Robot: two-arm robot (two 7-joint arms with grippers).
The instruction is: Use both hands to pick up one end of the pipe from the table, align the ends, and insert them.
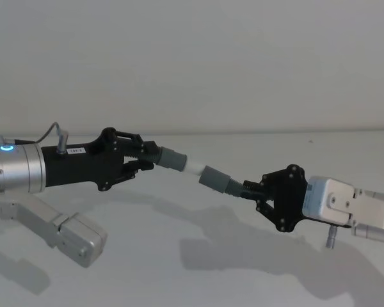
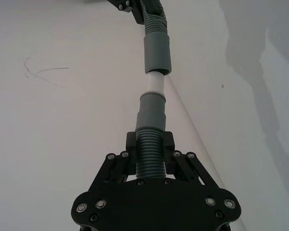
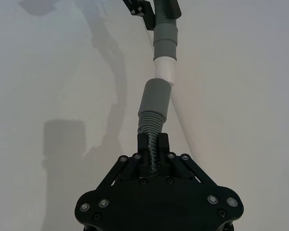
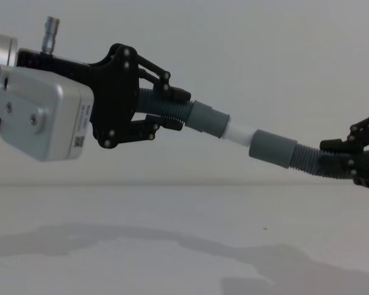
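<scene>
Left gripper grasps the white-tipped hose; right gripper grasps the socket hose; tip at socket's mouth above the table.

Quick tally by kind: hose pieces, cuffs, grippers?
Ribbed hose pieces: 2, left-held, right-held
Smooth grey cuffs: 2, white-tipped cuff, socket cuff
Grippers: 2, left gripper, right gripper
Total: 6

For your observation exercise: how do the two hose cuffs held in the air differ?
The left cuff ends in a narrower white tip; the right cuff is an open socket for that tip. The left cuff sits higher, the right lower. Both are smooth grey, on ribbed hose, each gripped by a claw.
</scene>
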